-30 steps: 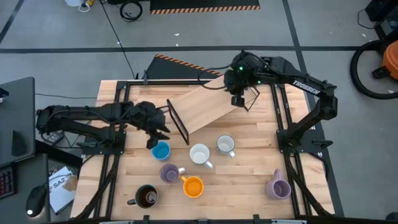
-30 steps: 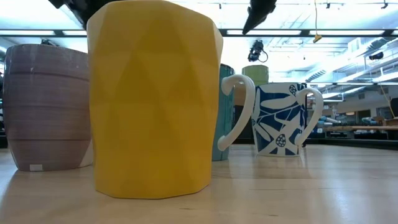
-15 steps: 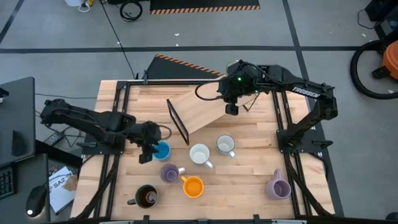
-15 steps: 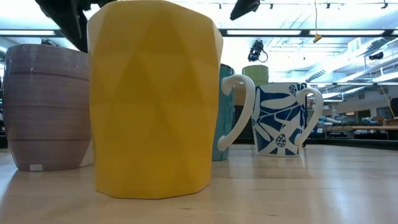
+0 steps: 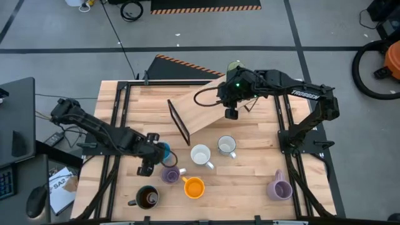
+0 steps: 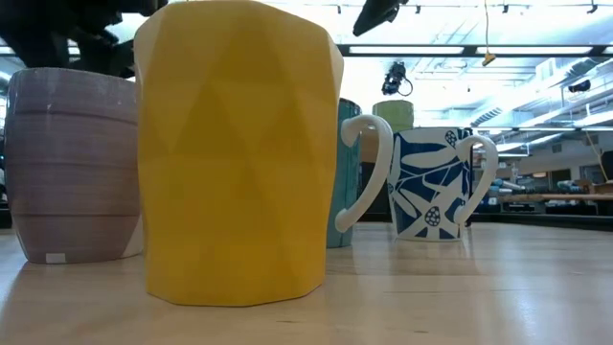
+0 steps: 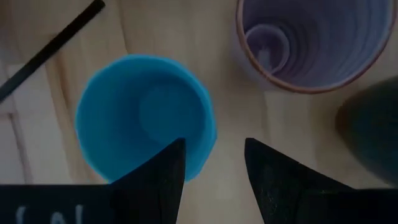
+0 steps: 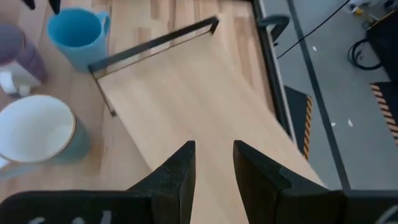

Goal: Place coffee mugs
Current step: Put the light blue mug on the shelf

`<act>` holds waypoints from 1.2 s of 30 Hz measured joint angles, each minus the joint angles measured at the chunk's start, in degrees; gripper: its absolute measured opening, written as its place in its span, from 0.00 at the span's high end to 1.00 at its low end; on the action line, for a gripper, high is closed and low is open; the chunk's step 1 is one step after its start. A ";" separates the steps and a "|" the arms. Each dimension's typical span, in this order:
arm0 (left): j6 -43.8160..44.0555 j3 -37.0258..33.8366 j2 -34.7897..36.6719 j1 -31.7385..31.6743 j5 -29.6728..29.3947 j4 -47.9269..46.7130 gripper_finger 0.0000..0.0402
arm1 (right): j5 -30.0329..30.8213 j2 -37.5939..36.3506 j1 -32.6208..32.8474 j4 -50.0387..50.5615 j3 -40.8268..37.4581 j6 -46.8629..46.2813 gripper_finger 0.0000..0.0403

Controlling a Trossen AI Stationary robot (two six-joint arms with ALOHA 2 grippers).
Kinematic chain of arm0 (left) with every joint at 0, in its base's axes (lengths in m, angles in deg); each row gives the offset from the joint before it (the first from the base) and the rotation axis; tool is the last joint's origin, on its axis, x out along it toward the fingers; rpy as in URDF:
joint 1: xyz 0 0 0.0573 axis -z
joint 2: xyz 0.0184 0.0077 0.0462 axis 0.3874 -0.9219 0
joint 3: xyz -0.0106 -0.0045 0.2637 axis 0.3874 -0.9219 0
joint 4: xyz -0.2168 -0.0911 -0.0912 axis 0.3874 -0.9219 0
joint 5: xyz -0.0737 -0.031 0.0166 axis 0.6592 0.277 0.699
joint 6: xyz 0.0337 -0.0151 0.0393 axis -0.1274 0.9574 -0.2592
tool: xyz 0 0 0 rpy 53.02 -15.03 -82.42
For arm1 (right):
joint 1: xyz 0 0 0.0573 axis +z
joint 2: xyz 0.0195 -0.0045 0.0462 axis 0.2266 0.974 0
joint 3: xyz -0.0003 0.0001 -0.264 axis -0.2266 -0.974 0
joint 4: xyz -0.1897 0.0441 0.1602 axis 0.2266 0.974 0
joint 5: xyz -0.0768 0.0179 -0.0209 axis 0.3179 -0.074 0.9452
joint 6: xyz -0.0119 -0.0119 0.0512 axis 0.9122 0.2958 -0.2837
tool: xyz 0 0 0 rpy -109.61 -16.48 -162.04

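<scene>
Since a second ago my left gripper (image 5: 147, 167) has swung down beside the blue mug (image 7: 145, 129), fingers spread, partly hiding it from above; right gripper (image 5: 231, 114), slightly parted and empty, hovers over the sloped board (image 8: 205, 99).

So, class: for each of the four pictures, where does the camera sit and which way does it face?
High: overhead, straight down; both arms, left gripper by the blue mug.
Low: tabletop height, level; orange mug fills it.
Left wrist: down past open fingers onto the blue mug.
Right wrist: past its fingers over the wooden board; shares the blue mug.
</scene>
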 joint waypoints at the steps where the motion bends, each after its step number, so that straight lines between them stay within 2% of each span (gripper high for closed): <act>1: -0.61 0.00 -0.66 0.32 -0.46 0.11 0.57 | 0.00 -0.05 0.06 -0.59 -0.86 0.04 0.72; 13: -6.64 0.00 -8.72 1.53 -3.30 -0.53 0.60 | -0.03 -0.01 2.79 -6.77 -8.50 -0.79 0.72; 17: -7.06 -0.02 -9.87 1.14 -3.39 -1.27 0.71 | -0.01 -0.02 3.92 -7.27 -8.97 -0.80 0.72; 23: -9.31 -0.34 -9.93 1.06 -4.30 -2.48 0.93 | -0.01 -0.01 4.59 -8.21 -9.01 -0.89 0.72; 30: -14.07 -0.46 -8.50 -1.31 -6.06 -4.63 0.93 | -0.05 -0.01 6.23 -10.08 -9.01 2.18 0.72; 36: -20.88 -0.16 -8.47 -7.13 -4.30 -5.79 0.92 | -0.40 -0.01 6.49 -11.57 -8.99 2.32 0.72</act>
